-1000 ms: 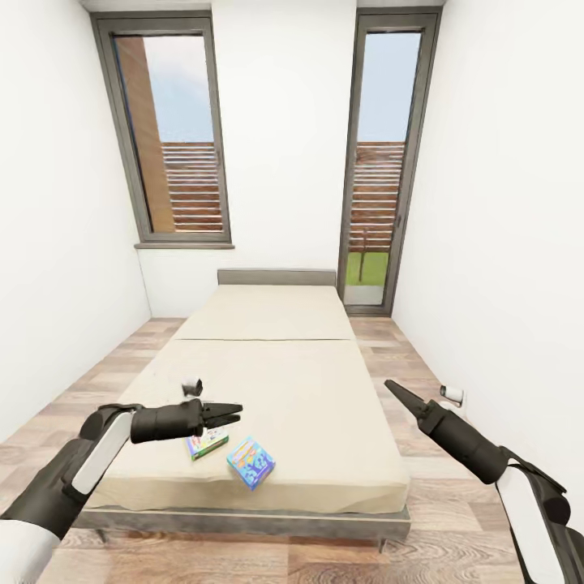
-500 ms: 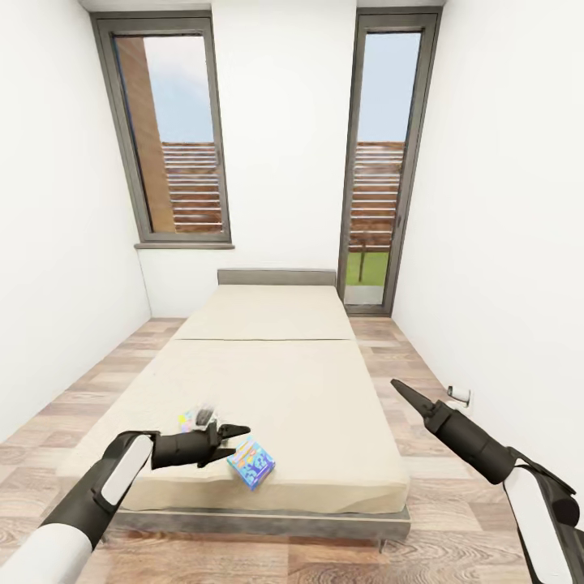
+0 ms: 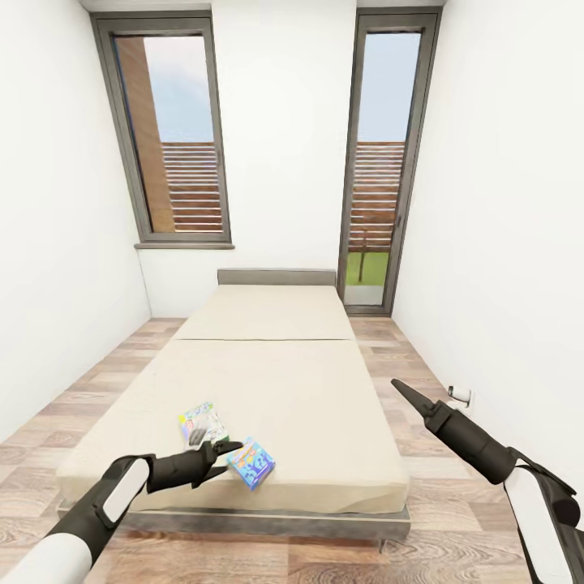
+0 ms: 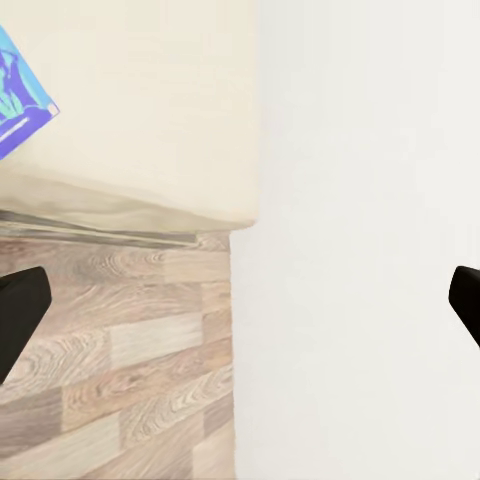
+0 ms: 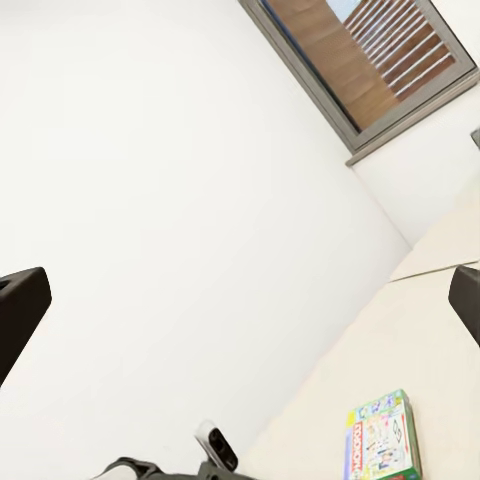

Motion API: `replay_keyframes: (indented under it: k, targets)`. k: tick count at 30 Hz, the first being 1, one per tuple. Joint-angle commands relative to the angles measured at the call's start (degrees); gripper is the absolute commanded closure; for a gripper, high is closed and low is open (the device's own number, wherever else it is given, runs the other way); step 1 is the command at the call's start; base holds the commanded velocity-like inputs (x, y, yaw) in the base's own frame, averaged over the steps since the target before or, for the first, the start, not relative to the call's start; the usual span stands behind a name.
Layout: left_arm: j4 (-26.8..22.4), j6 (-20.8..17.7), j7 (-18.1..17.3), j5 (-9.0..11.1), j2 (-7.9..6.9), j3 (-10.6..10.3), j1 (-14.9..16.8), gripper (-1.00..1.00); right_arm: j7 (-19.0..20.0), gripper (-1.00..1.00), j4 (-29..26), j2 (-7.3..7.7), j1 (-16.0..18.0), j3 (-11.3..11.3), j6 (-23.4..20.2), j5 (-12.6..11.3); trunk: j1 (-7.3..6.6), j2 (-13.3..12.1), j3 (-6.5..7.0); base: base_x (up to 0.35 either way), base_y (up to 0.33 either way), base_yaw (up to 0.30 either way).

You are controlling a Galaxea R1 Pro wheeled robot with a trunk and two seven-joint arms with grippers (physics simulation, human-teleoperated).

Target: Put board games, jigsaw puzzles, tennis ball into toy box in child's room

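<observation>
bed (image 3: 276, 381): beige mattress before me | on it: white-green board game (image 3: 200, 422), blue board game (image 3: 251, 462), both near foot edge

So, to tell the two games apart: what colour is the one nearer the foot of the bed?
Mostly blue, with multicoloured print: the board game, clearest in the head view.

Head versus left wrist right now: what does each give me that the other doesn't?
Head adds: the white-green game just beyond the left gripper, the headboard, two windows and the right gripper. Left wrist adds: its fingertips spread wide, jaws open, close over the bed's edge. Both: blue game, mattress, plank floor.
</observation>
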State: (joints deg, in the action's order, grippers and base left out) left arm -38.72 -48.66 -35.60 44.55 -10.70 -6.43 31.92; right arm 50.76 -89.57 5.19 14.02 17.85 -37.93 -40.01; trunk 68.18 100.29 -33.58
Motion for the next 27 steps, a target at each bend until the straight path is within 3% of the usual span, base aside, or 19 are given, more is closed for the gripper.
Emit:
replay_keyframes:
  k: [1,8,13,18,24,27]
  targets:
    - [0.3,-0.1,-0.1,0.2,-0.13,0.0,0.0,-1.00,0.0,-1.00,0.0,-0.02,0.0,0.0,-0.4,-0.2,-0.01,0.0,-0.06,0.000,0.000,0.000]
    - [3.4,0.5,0.3,0.0,-0.01,1.8,0.0,-1.00,-0.2,-1.00,0.0,-0.04,0.0,0.1,-0.3,-0.2,-0.01,0.0,-0.06,0.000,0.000,0.000]
    - [6.3,3.2,0.5,-0.1,2.78,2.1,0.0,-1.00,-0.7,-1.00,0.0,-0.16,0.0,0.0,-0.3,-0.2,-0.01,0.0,-0.06,0.000,0.000,0.000]
    - [7.7,5.3,0.8,-0.2,3.98,2.1,0.0,-1.00,-0.8,-1.00,0.0,-0.46,0.0,-0.1,-0.2,-0.1,-0.01,0.0,-0.06,0.000,0.000,0.000]
    - [7.9,6.3,0.7,0.0,4.28,2.2,0.0,-1.00,-1.1,-1.00,0.0,-0.64,0.0,-0.1,-0.1,0.1,-0.01,0.0,-0.06,0.000,0.000,0.000]
    - [7.9,6.3,0.4,0.0,4.05,2.2,0.0,-1.00,-1.6,-1.00,0.0,-0.68,0.0,-0.1,-0.1,0.1,0.65,1.2,-0.60,0.000,0.000,0.000]
